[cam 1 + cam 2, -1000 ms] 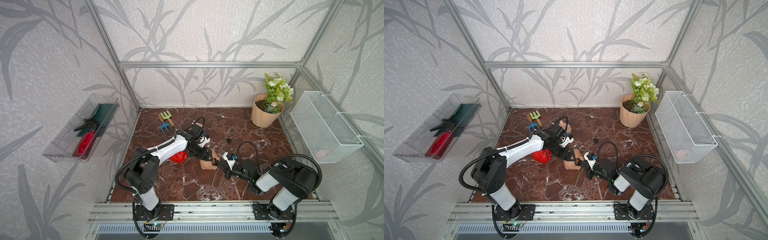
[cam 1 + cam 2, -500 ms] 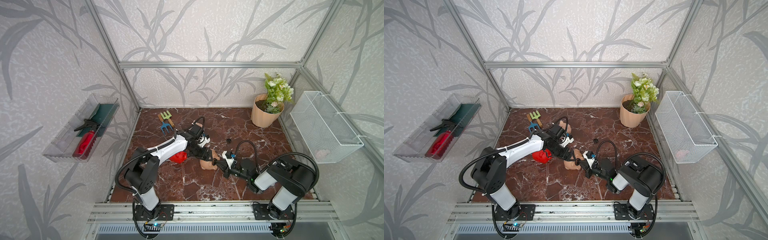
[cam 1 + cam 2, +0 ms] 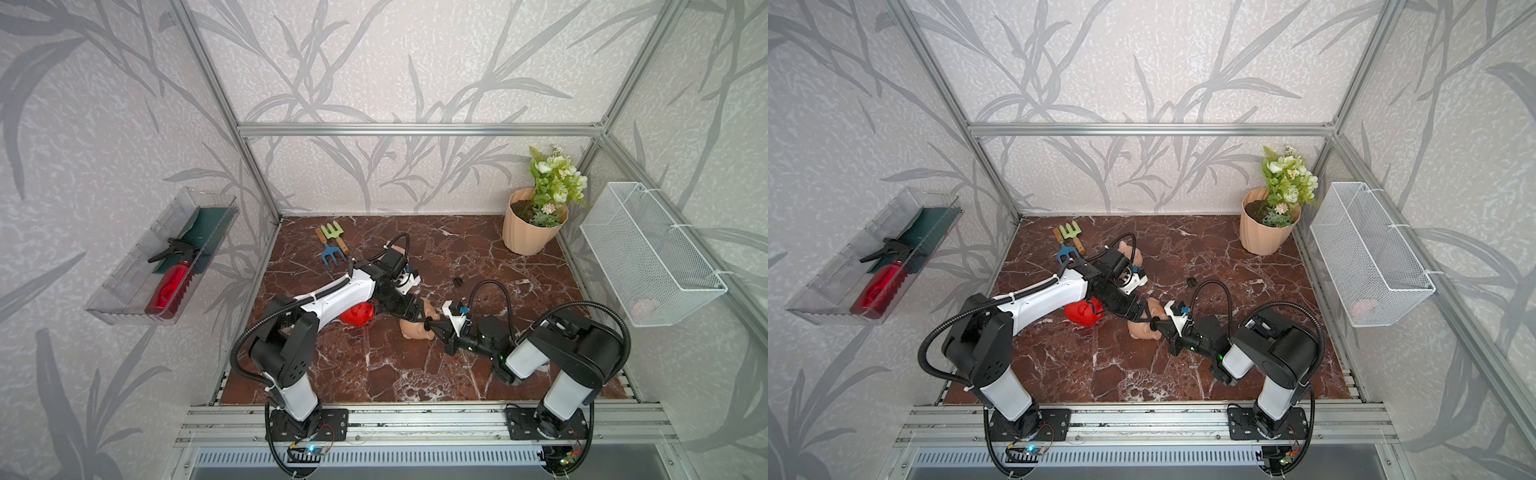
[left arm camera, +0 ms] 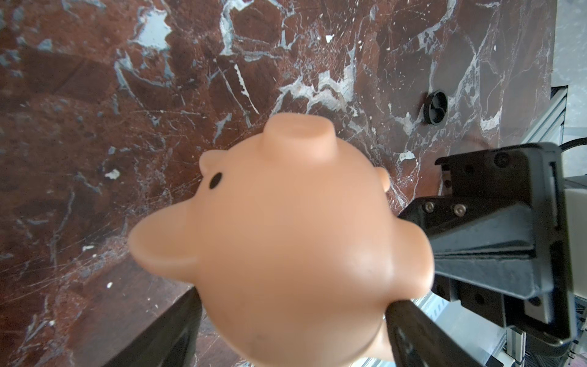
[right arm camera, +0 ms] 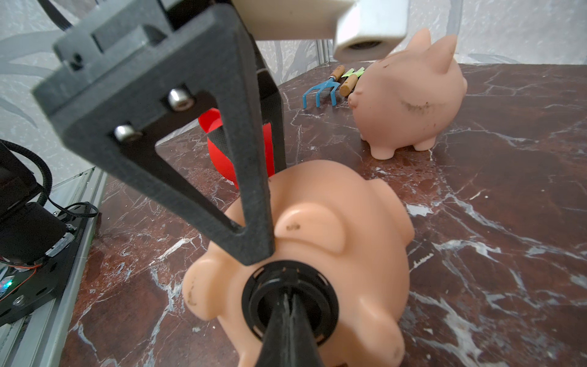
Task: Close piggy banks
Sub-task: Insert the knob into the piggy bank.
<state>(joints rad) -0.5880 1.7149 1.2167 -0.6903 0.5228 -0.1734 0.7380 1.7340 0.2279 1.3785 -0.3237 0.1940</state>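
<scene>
On the marble table (image 3: pixel 374 365), the left end effector (image 3: pixel 419 318) and right end effector (image 3: pixel 435 329) meet at a peach piggy bank (image 3: pixel 410 331). A red piggy bank (image 3: pixel 356 316) sits just beside it; a black plug (image 3: pixel 458 281) lies apart.

No text, label, brand, number or sign can be read in any view. Nothing legible is carried by the peach piggy bank (image 4: pixel 286 254), the red piggy bank (image 3: pixel 355 316), the flower pot (image 3: pixel 523 232), the wire basket (image 3: pixel 648 257) or the red spray bottle (image 3: pixel 170 286)
</scene>
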